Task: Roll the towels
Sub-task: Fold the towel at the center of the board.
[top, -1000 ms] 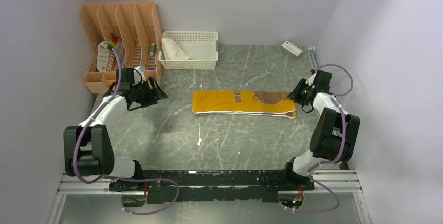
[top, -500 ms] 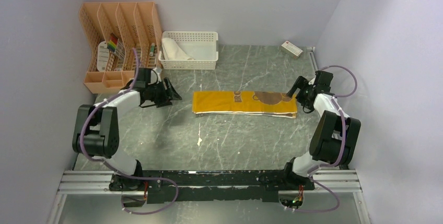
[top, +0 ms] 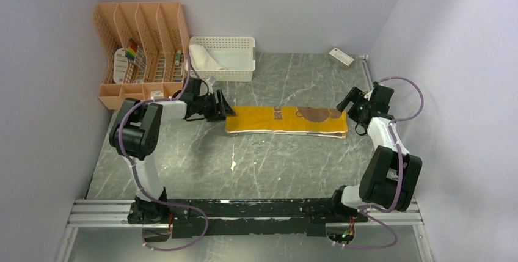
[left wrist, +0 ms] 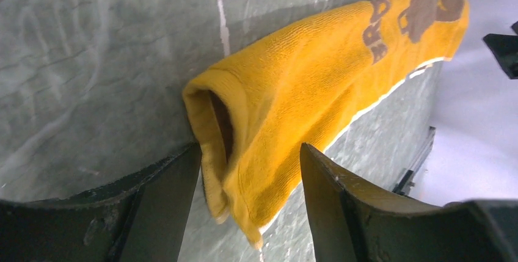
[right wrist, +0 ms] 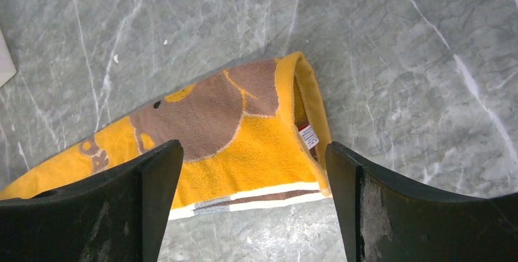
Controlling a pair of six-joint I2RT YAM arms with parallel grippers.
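A mustard-yellow towel (top: 284, 120) with brown patches lies folded in a long strip across the middle of the table. My left gripper (top: 225, 108) is open at its left end, and that end (left wrist: 256, 121) sits between the spread fingers. My right gripper (top: 346, 104) is open just above the towel's right end (right wrist: 244, 140), which shows a brown patch, a small label and a white and brown stripe. A white towel (top: 204, 59) lies in the white lattice basket (top: 238, 74) at the back.
An orange file rack (top: 140, 45) with small items stands at the back left, next to the basket. A small box (top: 341, 58) lies at the back right by the wall. Walls close in on both sides.
My left gripper has swung right from near the file rack to the towel's left end. My right gripper has shifted slightly over the towel's right end. The towel has not moved.
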